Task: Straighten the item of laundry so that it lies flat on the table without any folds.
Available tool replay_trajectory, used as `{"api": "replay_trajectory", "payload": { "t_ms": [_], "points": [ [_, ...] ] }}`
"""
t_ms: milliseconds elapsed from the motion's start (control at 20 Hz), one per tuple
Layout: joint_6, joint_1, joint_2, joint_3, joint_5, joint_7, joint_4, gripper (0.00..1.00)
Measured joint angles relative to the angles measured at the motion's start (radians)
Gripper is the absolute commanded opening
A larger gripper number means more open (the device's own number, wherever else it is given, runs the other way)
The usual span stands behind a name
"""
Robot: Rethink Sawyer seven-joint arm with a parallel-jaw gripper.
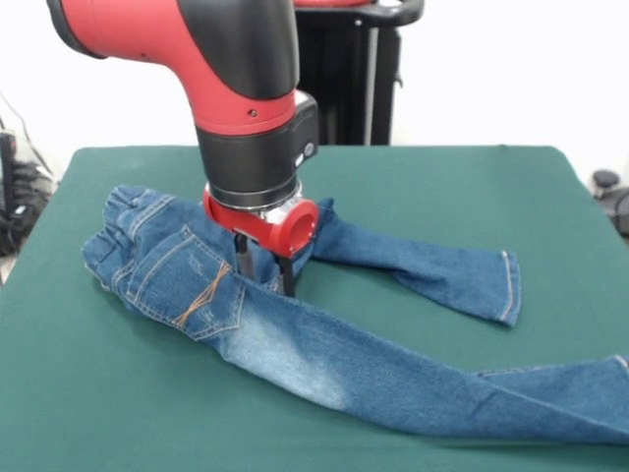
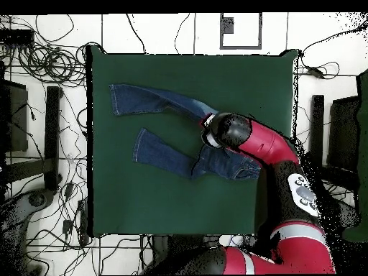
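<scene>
One pair of jeans (image 1: pixel 295 334) on the green bench (image 1: pixel 118 413), legs spread apart (waist bunched). One pincer (image 1: pixel 263 273) presses at the crotch; it is open, but whether it grips anything cannot be determined.

Black cables (image 2: pixel 43 57) sprawl over the white tiled floor (image 2: pixel 172 29) in loose tangles — thickest at one side. A dark upright stand (image 2: pixel 53 136) sits among them, and what may be a monitor (image 2: pixel 343 133) opposite.
</scene>
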Motion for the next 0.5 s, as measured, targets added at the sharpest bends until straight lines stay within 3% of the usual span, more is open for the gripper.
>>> {"api": "replay_trajectory", "payload": {
  "t_ms": [500],
  "points": [
    [0.096,-0.014,0.0,0.0,0.0,0.0,-0.049,1.0]
  ]
}}
